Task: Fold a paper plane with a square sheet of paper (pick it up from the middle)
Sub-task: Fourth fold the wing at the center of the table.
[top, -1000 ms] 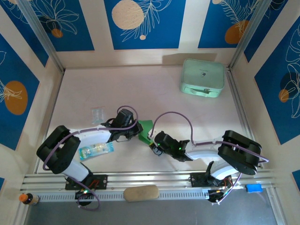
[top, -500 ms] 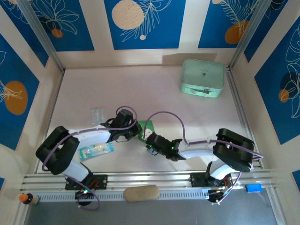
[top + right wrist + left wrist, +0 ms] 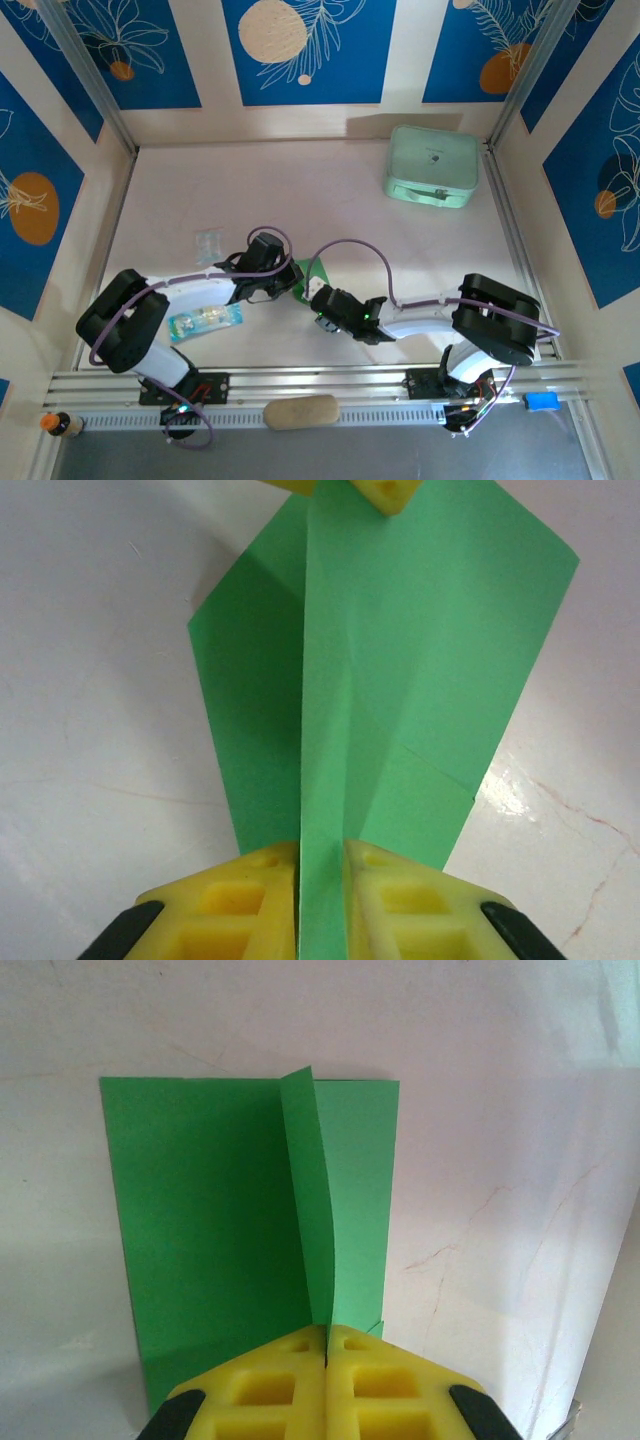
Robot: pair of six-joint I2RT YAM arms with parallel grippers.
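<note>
Between the two arms in the top view, the left pincer [image 3: 293, 281] and right pincer [image 3: 317, 293] meet almost tip to tip. The square sheet of paper [image 3: 315, 268] lies on the worktop [image 3: 330, 200] at their tips and just beyond them.

From the left wrist, the yellow pads [image 3: 280, 1385] are pressed together on a raised ridge of the sheet. The rest lies flat ahead of the pincer, with one narrow flap standing along the middle.

From the right wrist, that pincer is still closing on the ridge's near end. The sheet fans out ahead to the left pincer's pads [image 3: 385, 488] at the far end.

I judge the centre crease is being formed, with no dart yet. The next move calls for closing the halves evenly along that line without pulling apart, since thin paper may skew or tear.
</note>
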